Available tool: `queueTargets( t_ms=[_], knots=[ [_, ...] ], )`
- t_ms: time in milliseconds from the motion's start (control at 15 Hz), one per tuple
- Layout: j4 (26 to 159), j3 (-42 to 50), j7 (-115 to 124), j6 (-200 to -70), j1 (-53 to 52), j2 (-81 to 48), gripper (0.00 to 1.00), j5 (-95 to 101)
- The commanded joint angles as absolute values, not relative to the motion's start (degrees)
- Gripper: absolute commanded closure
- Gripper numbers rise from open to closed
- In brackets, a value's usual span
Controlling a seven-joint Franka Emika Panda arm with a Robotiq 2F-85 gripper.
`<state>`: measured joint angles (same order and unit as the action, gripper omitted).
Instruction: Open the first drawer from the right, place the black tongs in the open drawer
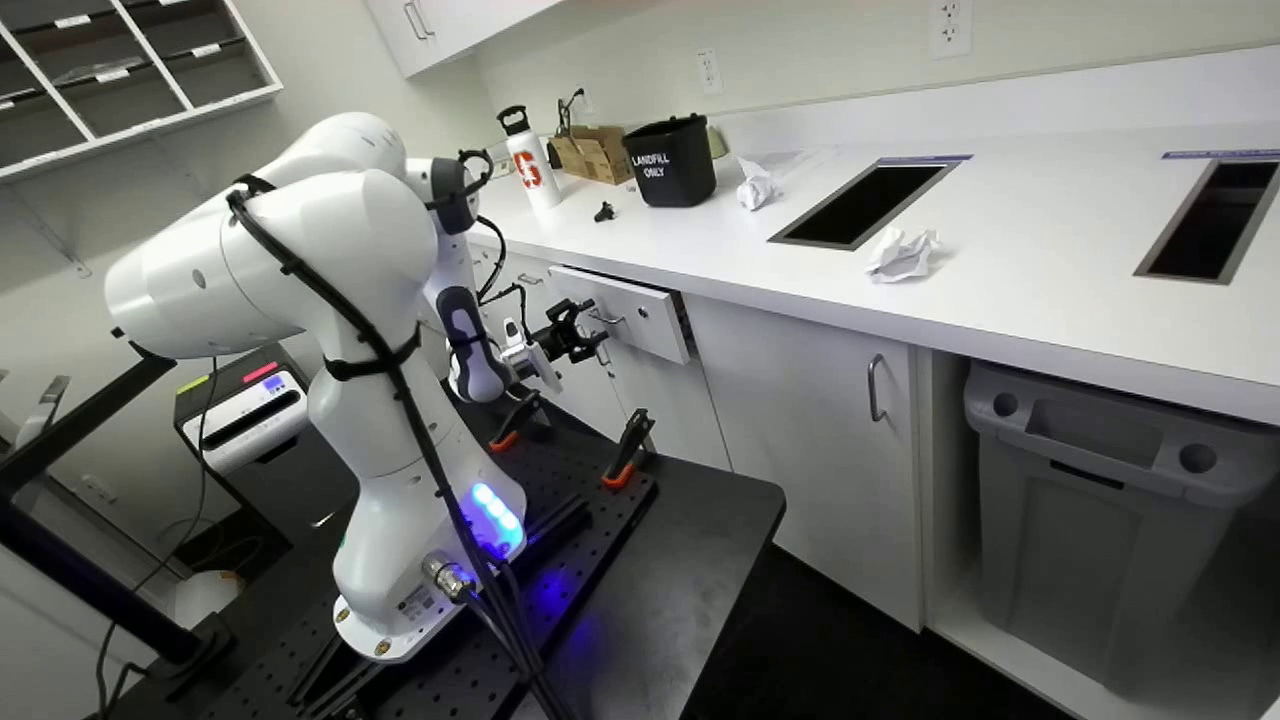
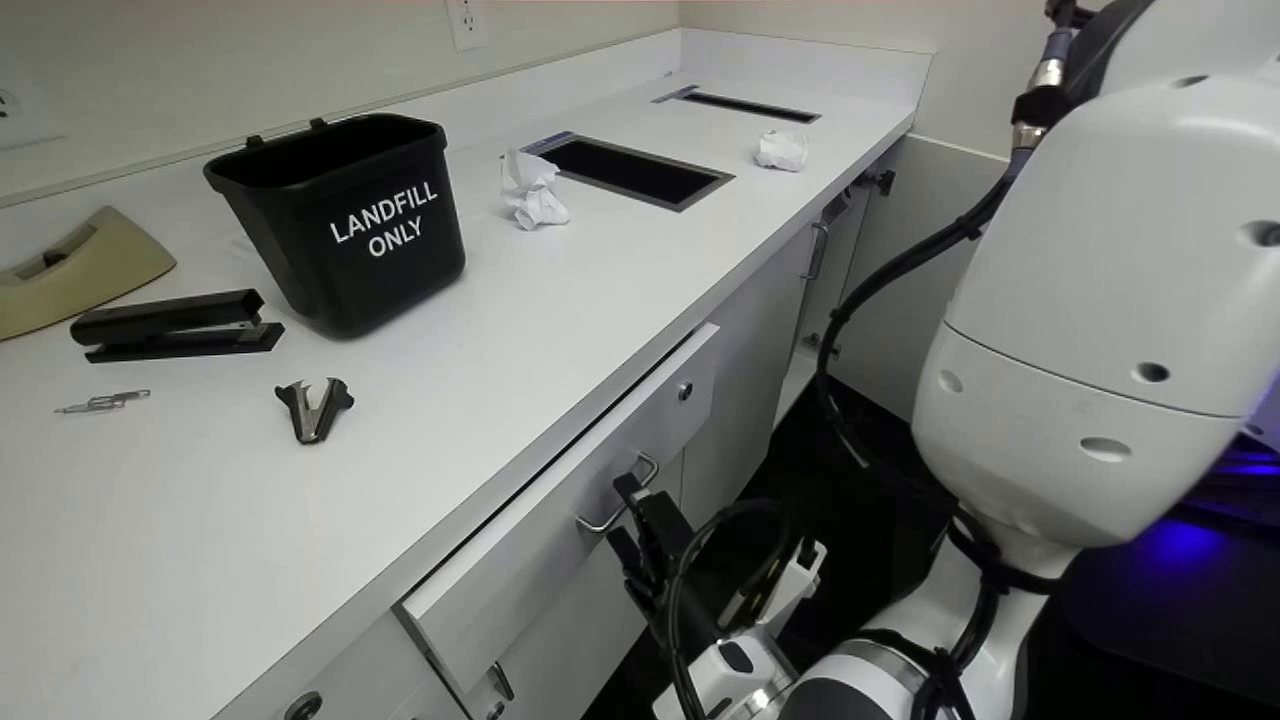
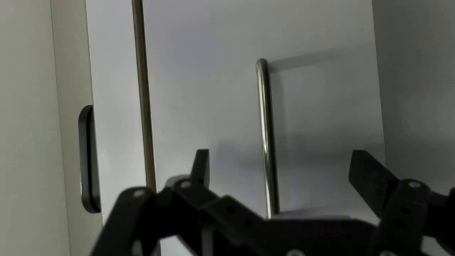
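The first drawer from the right, with a flat white front point(image 1: 655, 325), point(image 2: 540, 570), point(image 3: 213, 106), stands slightly out from under the counter in both exterior views. Its inside is hidden. Its metal bar handle point(image 3: 266, 135) runs between my gripper's fingers point(image 3: 280, 153) in the wrist view. The gripper is open and empty, with a finger on each side of the handle and apart from it. It also shows at the handle in both exterior views point(image 1: 596, 324), point(image 2: 622, 512). The black tongs, point(image 1: 604, 212), small pincers with metal jaws, lie on the white counter.
A black landfill bin point(image 2: 370, 240), a black stapler point(image 2: 175, 325), a beige tape dispenser point(image 2: 90, 265) and crumpled papers point(image 2: 530, 190) are on the counter. A white bottle point(image 1: 533, 170) stands at its far end. Orange-tipped clamps point(image 1: 630, 450) sit on the black table point(image 1: 690, 520).
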<state>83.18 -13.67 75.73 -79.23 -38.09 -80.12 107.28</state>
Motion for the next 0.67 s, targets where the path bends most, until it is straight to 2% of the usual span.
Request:
queueTargets(
  t_ms=[0, 67, 200, 600],
  knots=[
    [80.3, -13.1, 75.1, -77.4, -38.8, -81.3, 0.06, 107.7],
    [80.1, -12.9, 75.1, -77.4, -38.9, -81.2, 0.28, 107.8],
    [79.7, -12.8, 74.9, -77.4, -38.9, -81.3, 0.32, 107.7],
    [80.1, -13.1, 74.8, -77.0, -39.6, -81.3, 0.79, 107.1]
  ],
)
